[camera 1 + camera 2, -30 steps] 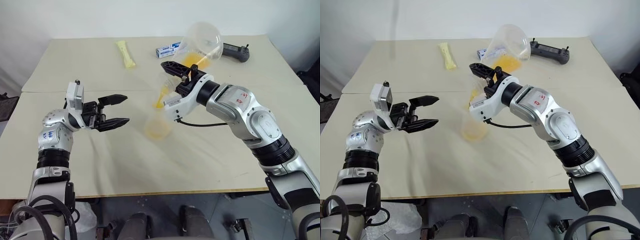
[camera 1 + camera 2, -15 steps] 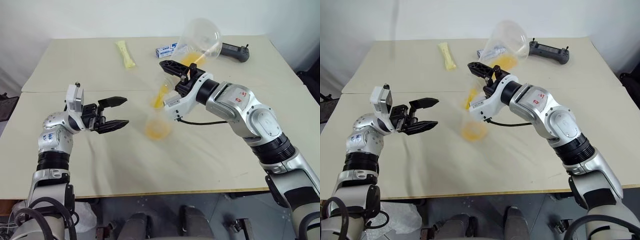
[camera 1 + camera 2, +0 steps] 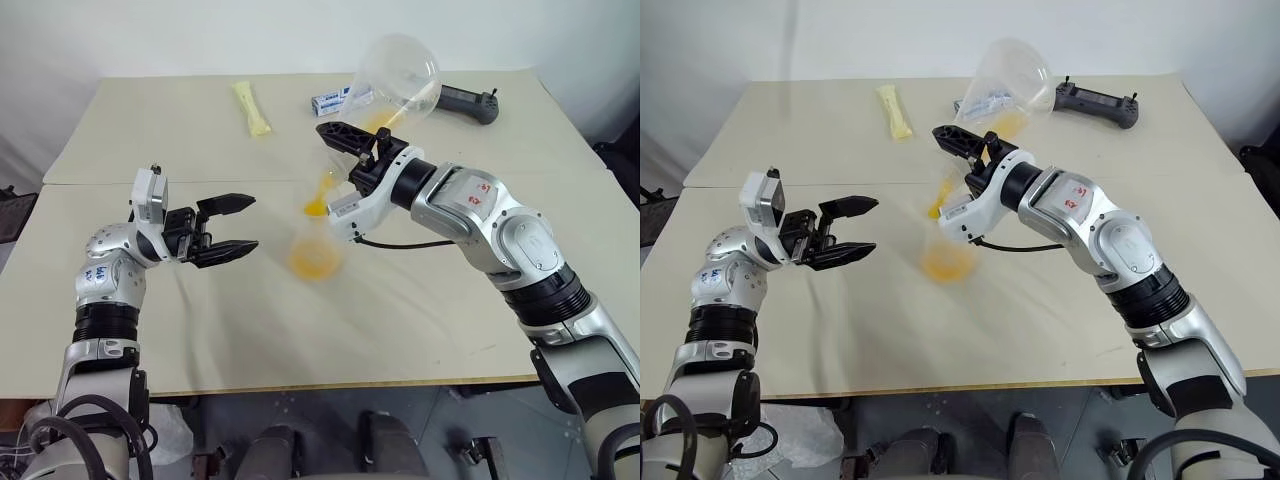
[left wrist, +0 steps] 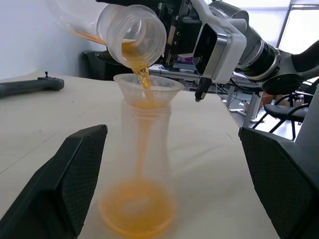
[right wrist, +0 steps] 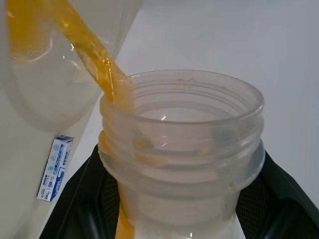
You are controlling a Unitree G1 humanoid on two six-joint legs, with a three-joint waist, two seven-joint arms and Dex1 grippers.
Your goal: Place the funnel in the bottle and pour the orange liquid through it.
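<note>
1. Left gripper [image 3: 232,226]: fingers spread apart, empty, just beside the bottle [image 4: 142,164].
2. The bottle stands upright on the tabletop [image 3: 400,310]; the funnel [image 4: 148,88] sits in its neck.
3. Right gripper [image 3: 345,140]: fingers clamped on the neck of a tilted clear flask [image 3: 400,78] above the funnel.
4. The orange liquid [image 4: 138,208] streams from the flask through the funnel and pools in the bottle.
5. Far side: yellow packet [image 3: 253,108], blue-and-white box [image 3: 333,98] with unreadable print, black controller [image 3: 470,102].

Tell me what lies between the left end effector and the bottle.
Nothing: bare table between the open left end effector and the bottle, per the left eye view.
</note>
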